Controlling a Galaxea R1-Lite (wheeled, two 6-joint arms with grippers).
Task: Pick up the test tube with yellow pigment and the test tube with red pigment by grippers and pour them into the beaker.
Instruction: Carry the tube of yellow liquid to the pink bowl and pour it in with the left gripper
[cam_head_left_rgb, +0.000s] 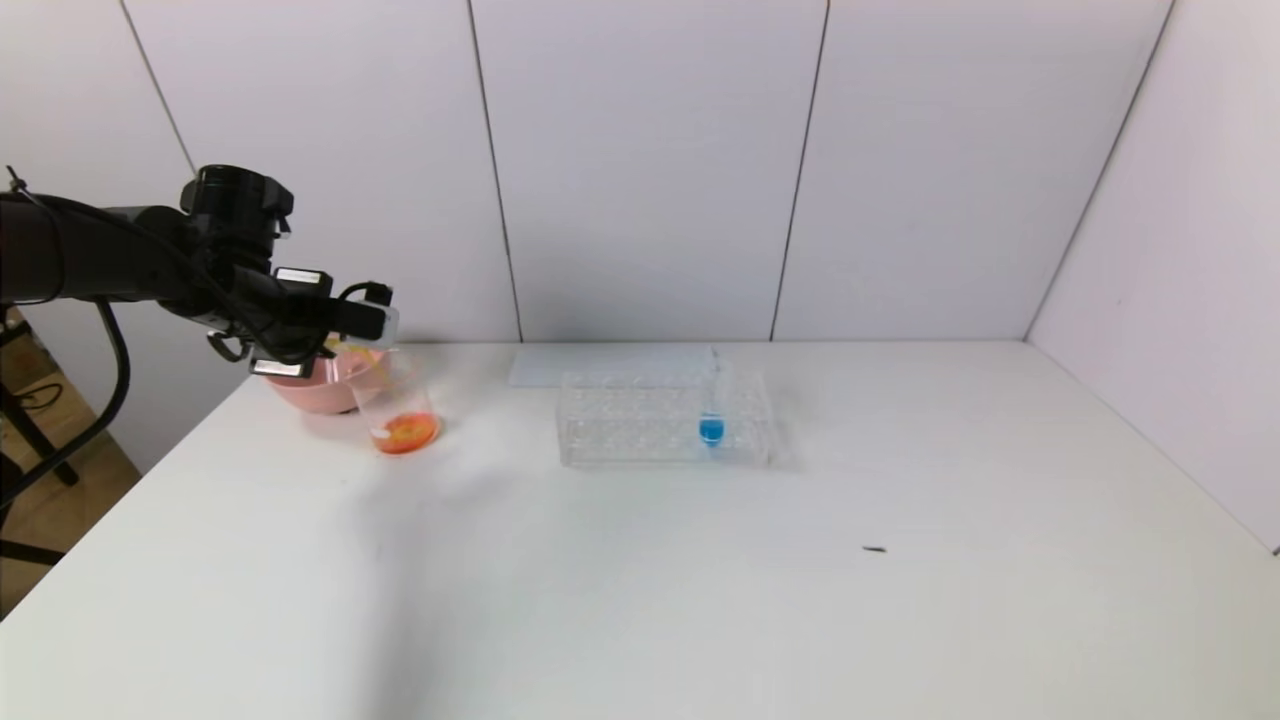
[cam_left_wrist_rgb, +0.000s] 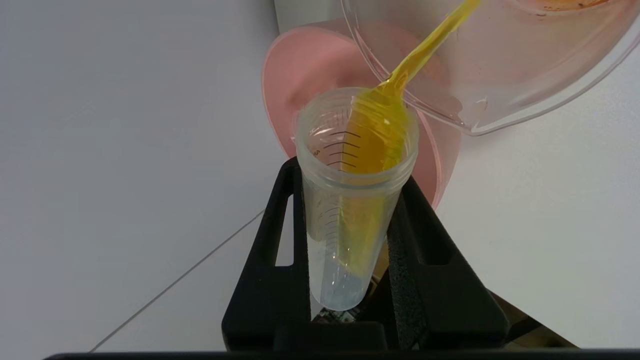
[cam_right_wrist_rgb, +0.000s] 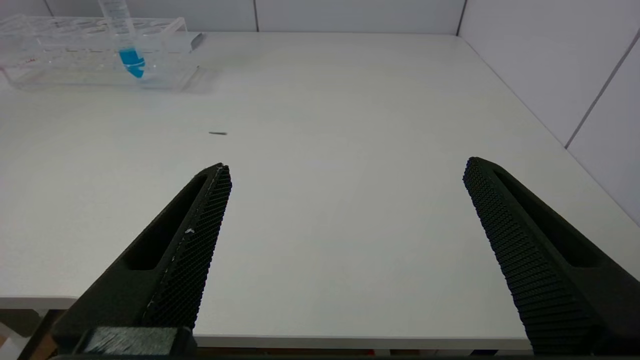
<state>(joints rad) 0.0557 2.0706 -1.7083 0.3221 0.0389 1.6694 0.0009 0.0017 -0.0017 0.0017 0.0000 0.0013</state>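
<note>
The left hand (cam_left_wrist_rgb: 350, 210) clamps the tipped test tube with yellow pigment (cam_left_wrist_rgb: 357, 165) above the beaker (cam_head_left_rgb: 395, 405), yellow streaming in, and should hold that tilt steady over the rim until the tube drains.

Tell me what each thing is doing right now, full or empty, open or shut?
Left gripper: shut on the yellow test tube, raised over the beaker.
Yellow test tube: tipped, yellow liquid streaming out.
Beaker: upright, orange-red liquid at its bottom.
Pink bowl: upright behind the beaker; contents hidden.
Blue test tube: standing in the rack, some blue liquid.
Tube rack: otherwise empty.
Right gripper: open, holding nothing.
</note>
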